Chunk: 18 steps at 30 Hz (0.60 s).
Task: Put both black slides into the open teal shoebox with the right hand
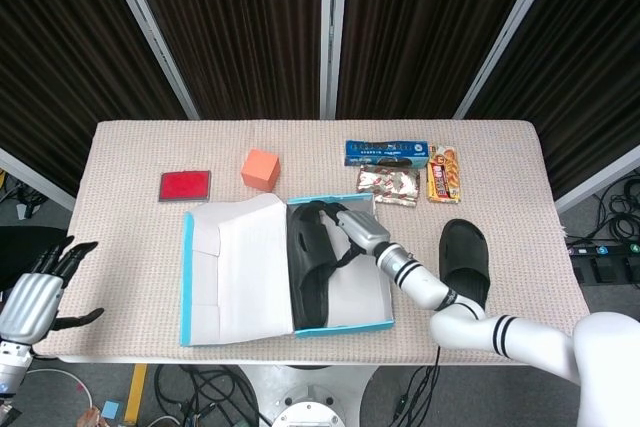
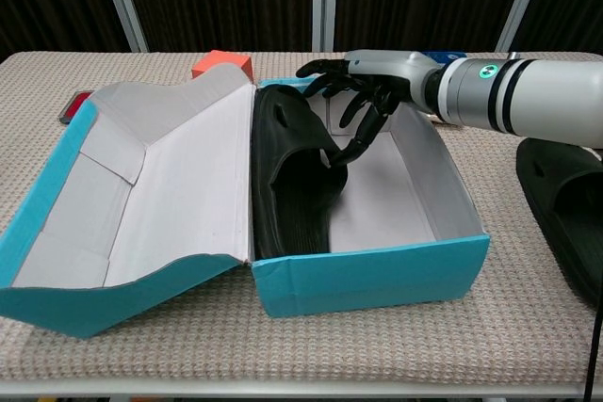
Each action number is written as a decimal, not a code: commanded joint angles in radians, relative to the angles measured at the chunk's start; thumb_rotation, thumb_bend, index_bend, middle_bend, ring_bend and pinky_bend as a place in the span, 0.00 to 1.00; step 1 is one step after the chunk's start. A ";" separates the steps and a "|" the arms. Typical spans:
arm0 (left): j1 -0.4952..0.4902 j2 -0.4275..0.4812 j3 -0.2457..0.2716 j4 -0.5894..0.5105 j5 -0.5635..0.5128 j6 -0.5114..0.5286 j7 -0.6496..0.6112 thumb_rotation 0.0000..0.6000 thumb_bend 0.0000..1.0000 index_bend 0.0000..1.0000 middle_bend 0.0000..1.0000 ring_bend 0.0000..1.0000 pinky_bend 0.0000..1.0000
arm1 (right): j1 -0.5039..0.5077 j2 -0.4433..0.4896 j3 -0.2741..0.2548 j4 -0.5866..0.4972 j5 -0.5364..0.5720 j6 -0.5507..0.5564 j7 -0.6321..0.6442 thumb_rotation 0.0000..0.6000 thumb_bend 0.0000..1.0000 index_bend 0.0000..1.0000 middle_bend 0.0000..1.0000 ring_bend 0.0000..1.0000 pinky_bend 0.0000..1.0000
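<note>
My right robot hand (image 2: 363,91) hovers over the teal shoebox (image 2: 377,270), fingers spread wide, holding nothing. One black slide (image 2: 292,185) leans inside against the box's left wall; the other slide (image 1: 465,259) lies on the desk near its right edge.

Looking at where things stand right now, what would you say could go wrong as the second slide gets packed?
1. The first slide leans against the left wall of the shoebox; the right hand has fingers by its strap and might snag it when withdrawing.
2. The second slide lies close to the table's front edge, so a clumsy grasp could push it off.
3. The shoebox is light card; pressing the second slide in could shove it.
</note>
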 commanded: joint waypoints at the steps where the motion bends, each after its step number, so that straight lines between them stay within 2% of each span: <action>1: -0.002 0.003 -0.001 -0.005 0.001 -0.001 0.003 1.00 0.00 0.11 0.15 0.01 0.08 | -0.011 0.062 0.007 -0.072 0.016 -0.012 0.014 1.00 0.00 0.00 0.08 0.00 0.25; 6: -0.009 0.004 -0.003 -0.023 0.006 -0.005 0.017 1.00 0.00 0.11 0.15 0.01 0.08 | -0.004 0.224 -0.013 -0.202 0.073 -0.078 -0.025 1.00 0.00 0.00 0.08 0.00 0.25; 9: -0.013 0.003 -0.006 -0.034 0.004 -0.009 0.029 1.00 0.00 0.11 0.15 0.01 0.08 | -0.007 0.320 -0.012 -0.289 0.106 -0.071 -0.045 1.00 0.00 0.00 0.08 0.00 0.25; 14: -0.017 0.004 -0.009 -0.049 0.003 -0.012 0.043 1.00 0.00 0.11 0.15 0.01 0.08 | -0.017 0.485 -0.024 -0.409 0.165 0.004 -0.133 1.00 0.00 0.00 0.08 0.00 0.25; 18: -0.021 0.004 -0.012 -0.056 -0.002 -0.018 0.046 1.00 0.00 0.11 0.15 0.01 0.08 | 0.003 0.589 -0.099 -0.470 0.284 0.115 -0.340 1.00 0.00 0.00 0.08 0.00 0.25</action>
